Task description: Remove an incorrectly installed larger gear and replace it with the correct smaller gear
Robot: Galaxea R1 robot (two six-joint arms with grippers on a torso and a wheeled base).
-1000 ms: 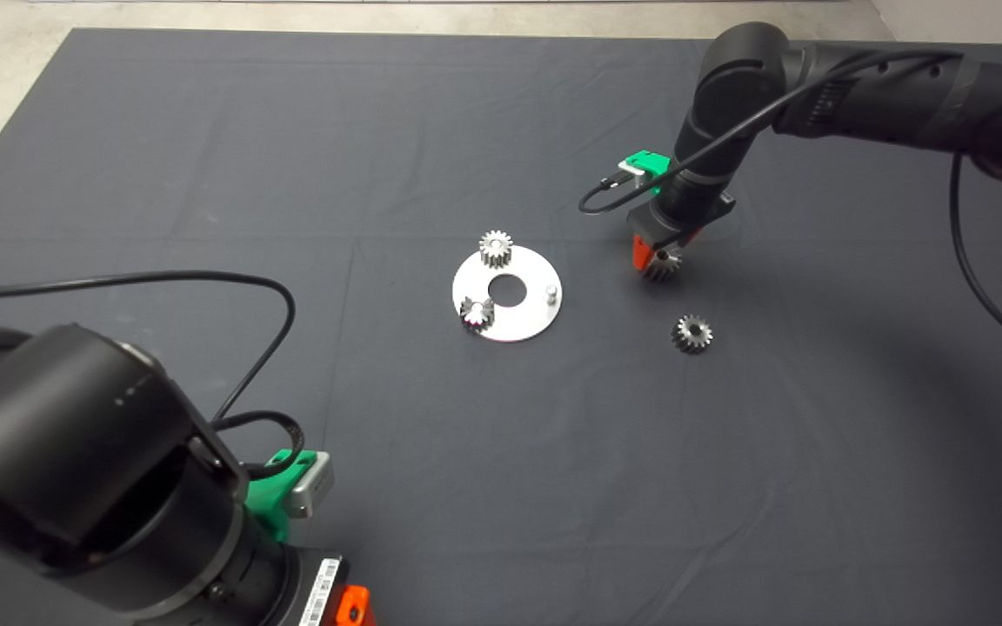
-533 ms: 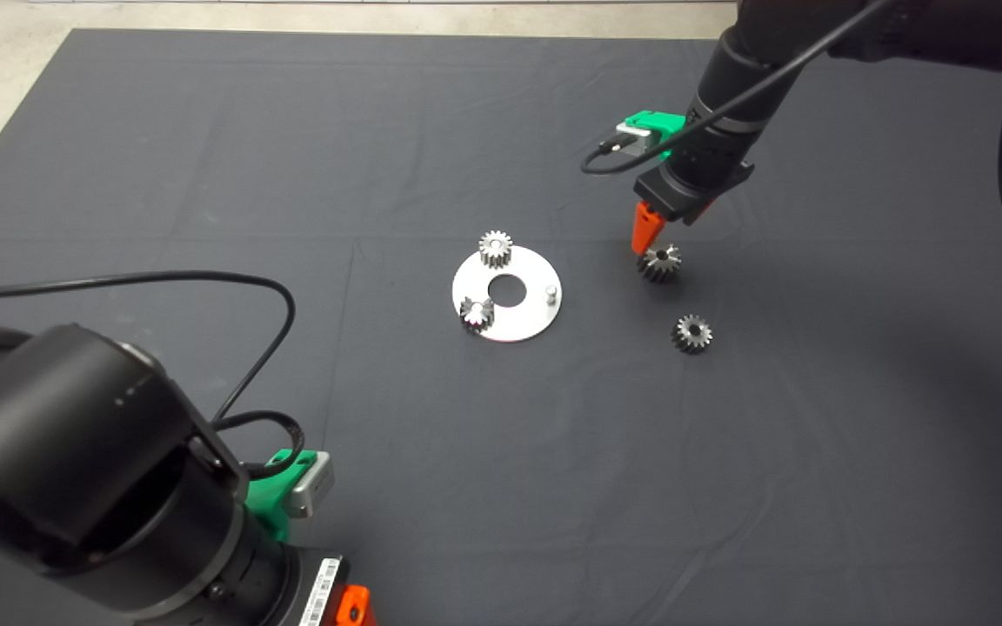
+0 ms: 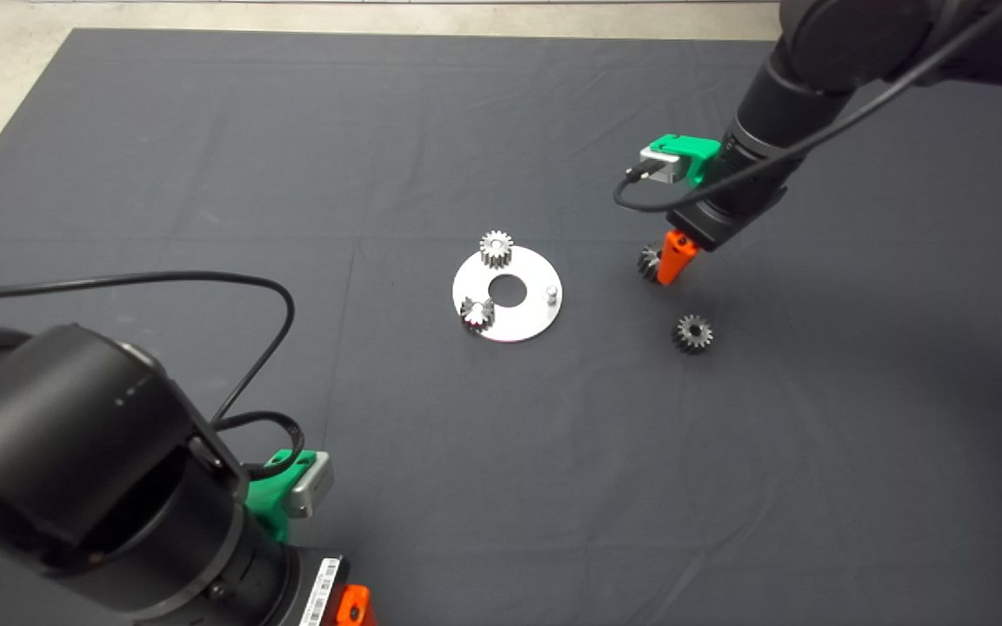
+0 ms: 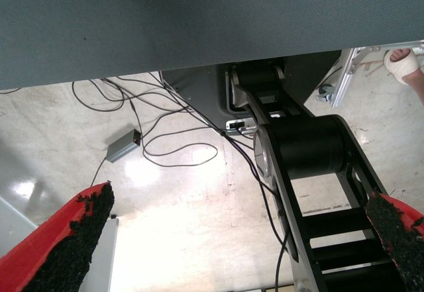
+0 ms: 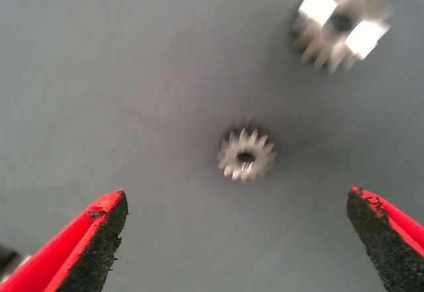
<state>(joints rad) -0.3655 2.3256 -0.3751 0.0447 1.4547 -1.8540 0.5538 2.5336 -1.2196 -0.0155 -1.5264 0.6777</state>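
The left tool (image 4: 225, 239) waits at the bench's near left corner, its pads spread on nothing. Past the round silver plate (image 3: 518, 322) with its bare peg (image 3: 552, 293), the small dark grey steel spur gear (image 3: 692, 334) lies flat on the dark mat, near the right arm. Farther back, the right tool (image 5: 235, 239) hangs wide apart and empty, that gear centred between its pads, the wide flared-tooth steel gear (image 3: 649, 261) just beside it.

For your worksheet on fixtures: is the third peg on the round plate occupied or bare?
Bare. The peg on the plate carries no gear; the smaller gear lies on the mat.
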